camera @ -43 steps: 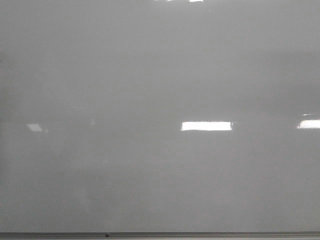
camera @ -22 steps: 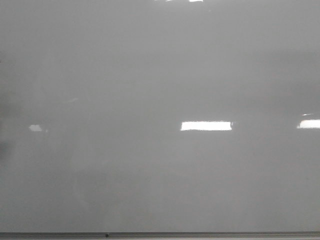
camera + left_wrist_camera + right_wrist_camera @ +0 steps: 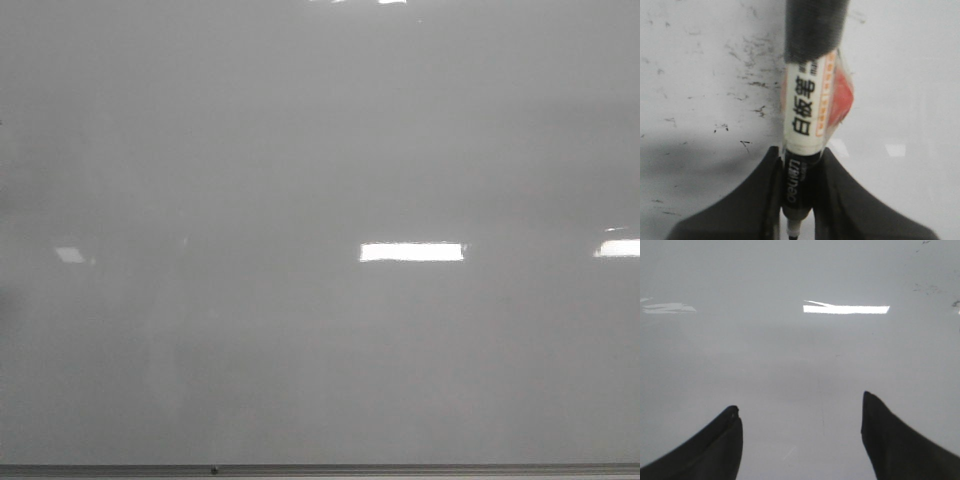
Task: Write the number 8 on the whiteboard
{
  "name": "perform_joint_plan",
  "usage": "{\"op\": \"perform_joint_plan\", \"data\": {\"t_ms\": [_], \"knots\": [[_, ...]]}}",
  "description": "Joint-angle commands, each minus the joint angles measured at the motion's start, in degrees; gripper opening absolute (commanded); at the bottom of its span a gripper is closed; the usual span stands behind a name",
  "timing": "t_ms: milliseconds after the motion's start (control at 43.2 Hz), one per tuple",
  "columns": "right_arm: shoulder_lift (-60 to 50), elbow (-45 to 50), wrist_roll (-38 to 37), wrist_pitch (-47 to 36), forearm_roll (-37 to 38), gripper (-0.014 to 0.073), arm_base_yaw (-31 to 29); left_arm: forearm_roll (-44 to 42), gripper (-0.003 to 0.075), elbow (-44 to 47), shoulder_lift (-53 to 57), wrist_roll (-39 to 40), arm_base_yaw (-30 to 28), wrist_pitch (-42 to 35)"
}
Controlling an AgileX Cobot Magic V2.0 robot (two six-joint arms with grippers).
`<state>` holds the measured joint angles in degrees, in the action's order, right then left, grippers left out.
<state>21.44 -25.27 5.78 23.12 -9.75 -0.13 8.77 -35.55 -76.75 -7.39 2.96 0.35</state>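
- Two end effectors recorded, each seen only in its own wrist view; neither appears in the front view.
- Left end effector [image 3: 796, 165]: dark fingers [image 3: 747, 200] closed narrowly on a marker pen [image 3: 807, 117], one on each side of its black lower barrel.
- Marker pen: white label with black printed characters, an orange-red patch on one side, a black cap or sleeve at the far end. Its long axis runs at an angle across the fingers, the capped end rising toward the wrist camera.
- Whiteboard [image 3: 320, 150]: glossy grey-white, fills the front view; bright rectangular reflections at mid-height, a faint one at left, stronger ones at centre and right. Thin grey metal edge strip [image 3: 400, 468] along the bottom, with a small dark dot left of centre.
- Number 8: no stroke visible on the board in any view; the surface is open across its full width. Scattered black specks show beside the pen in the left wrist view.
- Right end effector [image 3: 800, 435]: fingers spread wide, holding nothing, plain board surface between them.
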Motion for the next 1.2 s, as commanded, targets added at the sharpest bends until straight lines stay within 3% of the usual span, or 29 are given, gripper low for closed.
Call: {"op": "perform_joint_plan", "data": {"t_ms": [0,208,394,509,671,833,1042,1181], "knots": [[0.9,-2.6,0.0,-3.1,-0.3,0.0529,-0.4,0.4,-0.0019,-5.5,6.0,0.3,0.3,11.1],[6.7,-7.2,0.4,6.1,-0.3,0.0529,-0.3,1.5,-0.0019,-17.6,5.9,-14.9,6.3,42.8],[15.9,-12.8,10.2,13.7,-5.1,0.0529,4.8,9.4,-0.0019,-23.2,4.0,-40.5,16.9,59.3],[22.1,-18.6,20.6,21.5,-11.0,0.0529,11.1,11.7,-0.0019,-24.7,4.0,-49.7,23.6,62.3],[31.5,-27.7,29.9,33.2,-17.6,0.0529,20.7,11.9,-0.0019,-25.7,4.0,-50.6,31.6,62.4],[39.8,-35.3,32.4,34.1,-19.4,0.0529,30.2,12.0,-0.0019,-25.7,4.0,-50.8,36.5,61.9],[48.7,-41.8,32.9,33.8,-19.5,0.0529,40.1,12.2,-0.0019,-25.7,4.0,-50.8,37.0,61.4],[53.1,-43.7,33.1,32.5,-19.5,0.0529,43.5,12.2,-0.0019,-25.7,4.0,-50.8,37.0,60.8]]}}
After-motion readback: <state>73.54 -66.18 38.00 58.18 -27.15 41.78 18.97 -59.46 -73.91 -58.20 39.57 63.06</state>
